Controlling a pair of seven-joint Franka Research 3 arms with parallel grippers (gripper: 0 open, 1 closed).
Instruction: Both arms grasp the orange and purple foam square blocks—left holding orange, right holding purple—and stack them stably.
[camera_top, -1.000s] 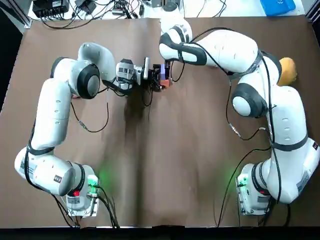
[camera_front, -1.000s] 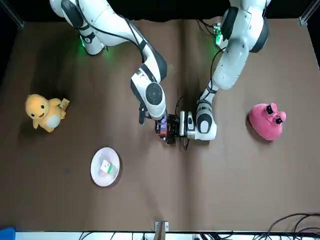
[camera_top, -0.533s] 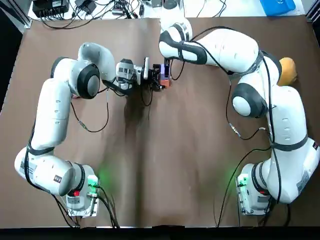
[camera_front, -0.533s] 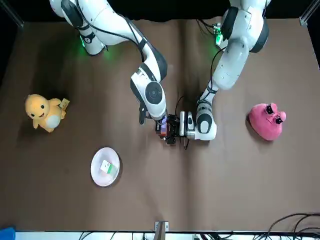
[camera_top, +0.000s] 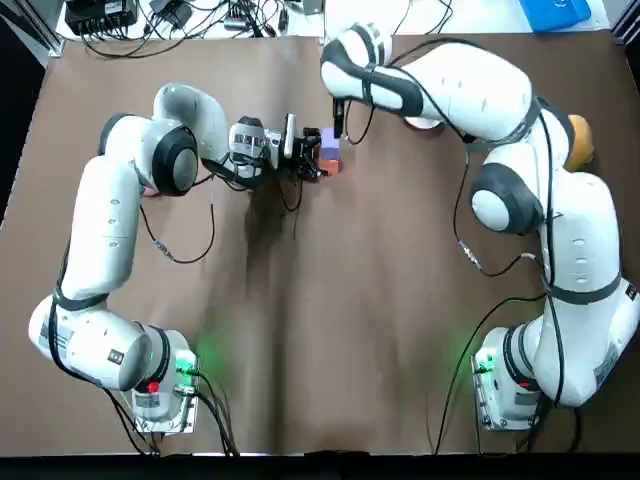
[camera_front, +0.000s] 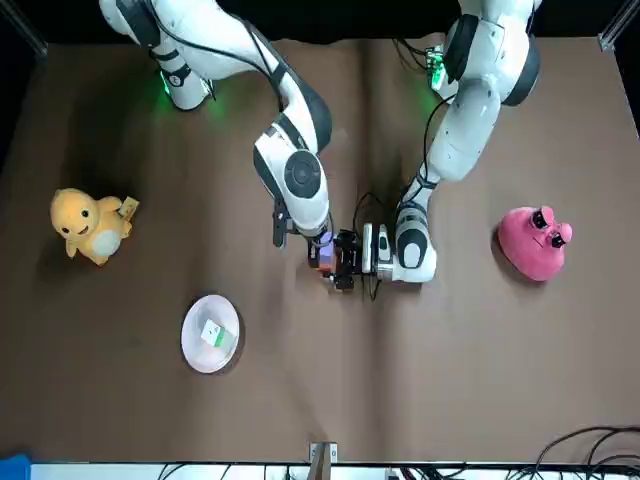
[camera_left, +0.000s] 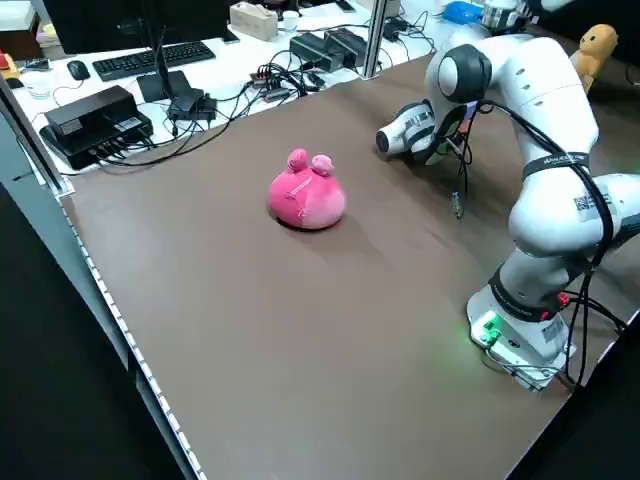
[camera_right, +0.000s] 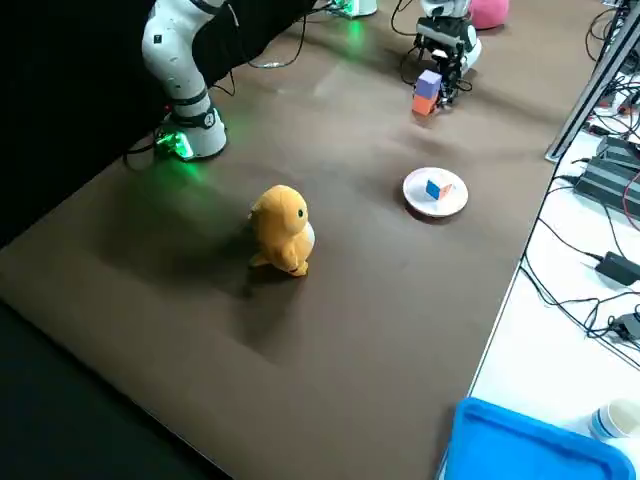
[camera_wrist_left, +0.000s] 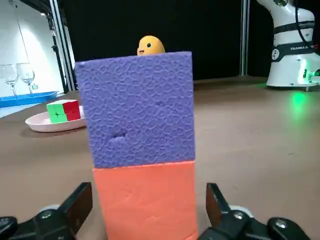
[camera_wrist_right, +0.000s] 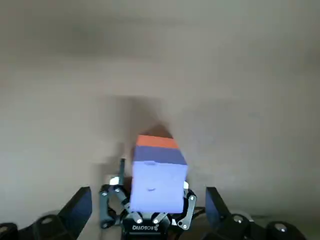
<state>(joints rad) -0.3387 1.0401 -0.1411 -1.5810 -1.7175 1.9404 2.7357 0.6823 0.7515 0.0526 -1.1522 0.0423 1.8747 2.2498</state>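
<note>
**Left wrist view:** purple block (camera_wrist_left: 137, 107) sits squarely on orange block (camera_wrist_left: 145, 205), which rests on the surface (camera_wrist_left: 260, 130). The left hand (camera_wrist_left: 147, 196) straddles the orange block with its fingers apart and a sliver of gap on each side.

**Right wrist view:** right hand (camera_wrist_right: 148, 194) hangs above the stack, fingers apart and empty. The stacking therefore appears done. What seems left is for the left hand to back away without nudging the pair.

**Top view:** the stack stands at the far centre of the surface. Against the frame one second earlier, the right arm (camera_top: 450, 90) has drawn back toward its own base and uncovered the purple block. The left hand lies where it was.

**Front view:** same change, but slight, with the right hand still close to the stack
</note>
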